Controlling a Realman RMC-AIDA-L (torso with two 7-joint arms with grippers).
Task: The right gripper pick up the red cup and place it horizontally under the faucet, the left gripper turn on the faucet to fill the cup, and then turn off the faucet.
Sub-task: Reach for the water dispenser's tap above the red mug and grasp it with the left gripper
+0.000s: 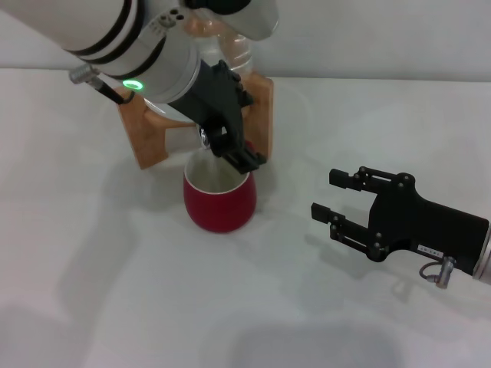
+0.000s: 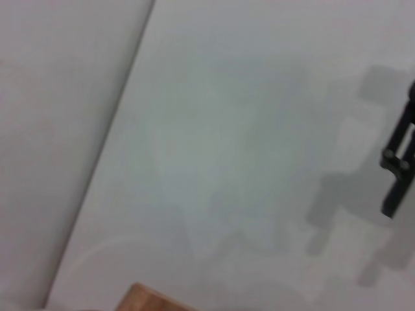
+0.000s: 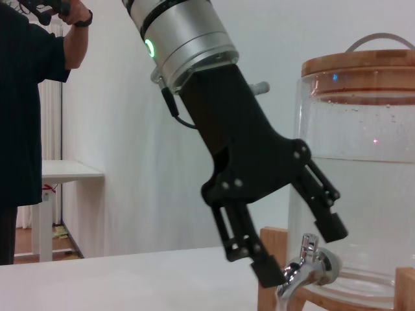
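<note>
The red cup (image 1: 219, 200) is parked upright on the white table (image 1: 92, 291), right under the faucet (image 3: 305, 271) of the clear water jar (image 3: 363, 181), which is propped on a wooden stand (image 1: 149, 138). The left gripper (image 3: 303, 256) is hung over the tap with its two prongs spread wide to the right of the chrome lever, and nothing is actually clamped. Off to the right, well apart from the cup, the right gripper (image 1: 336, 196) is held low over the table with its fingers splayed and nothing gripped.
</note>
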